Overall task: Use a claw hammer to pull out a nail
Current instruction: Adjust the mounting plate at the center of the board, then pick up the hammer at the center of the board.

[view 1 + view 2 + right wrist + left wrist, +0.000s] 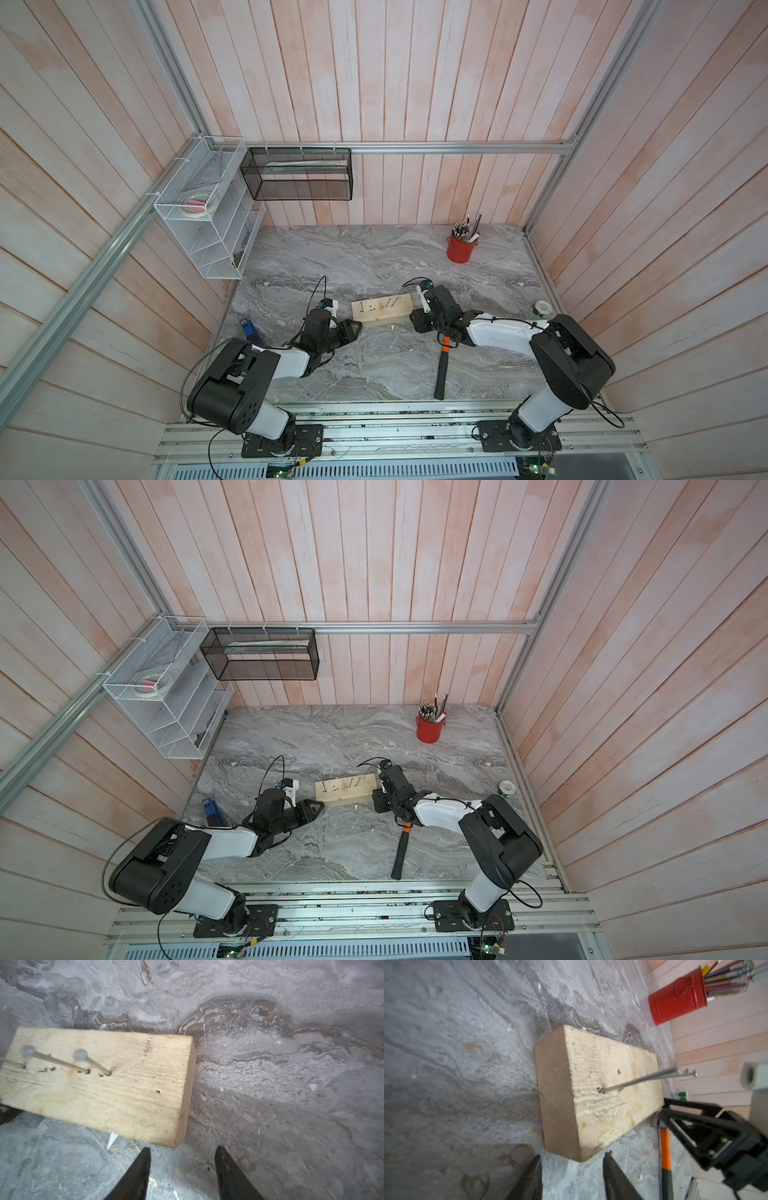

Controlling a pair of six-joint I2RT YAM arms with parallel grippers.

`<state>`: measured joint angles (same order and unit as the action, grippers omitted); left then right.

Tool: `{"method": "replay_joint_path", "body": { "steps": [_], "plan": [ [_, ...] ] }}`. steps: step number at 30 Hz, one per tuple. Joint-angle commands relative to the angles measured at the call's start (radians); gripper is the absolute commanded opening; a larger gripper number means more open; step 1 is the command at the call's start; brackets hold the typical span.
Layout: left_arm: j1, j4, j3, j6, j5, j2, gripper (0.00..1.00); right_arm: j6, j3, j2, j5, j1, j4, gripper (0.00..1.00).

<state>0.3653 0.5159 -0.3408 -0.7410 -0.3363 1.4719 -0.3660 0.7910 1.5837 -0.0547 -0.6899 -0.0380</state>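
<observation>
**Rough Timber, Bare Steel, Veined Stone**

The wood block [602, 1095] is showing pale raw timber, its top rough-sawn and ridged, its end face smoother and browner. The nails [639, 1079] standing in it are gleaming as bare grey metal. The tabletop [374, 257] is looking like grey veined stone with a dull finish. The claw hammer [441, 368] is showing a matt black grip below a smooth orange shaft. The red can [675, 1001] is shining as glossy painted metal. The walls [415, 83] are wearing whitewashed, pinkish wood planks, and the frame rail [457, 146] is glinting like aluminium.
</observation>
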Motion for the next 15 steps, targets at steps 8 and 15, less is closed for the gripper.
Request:
{"method": "replay_joint_path", "body": {
  "steps": [8, 15],
  "plan": [
    [0.039, -0.151, 0.121, 0.112, -0.012, -0.362, 0.71, -0.307, -0.094, -0.221, -0.099, -0.144, 0.488, 0.67],
    [0.179, -0.26, 0.073, 0.181, 0.162, -0.515, 0.75, -0.399, -0.168, -0.262, -0.073, -0.187, 0.467, 0.63]
  ]
}}
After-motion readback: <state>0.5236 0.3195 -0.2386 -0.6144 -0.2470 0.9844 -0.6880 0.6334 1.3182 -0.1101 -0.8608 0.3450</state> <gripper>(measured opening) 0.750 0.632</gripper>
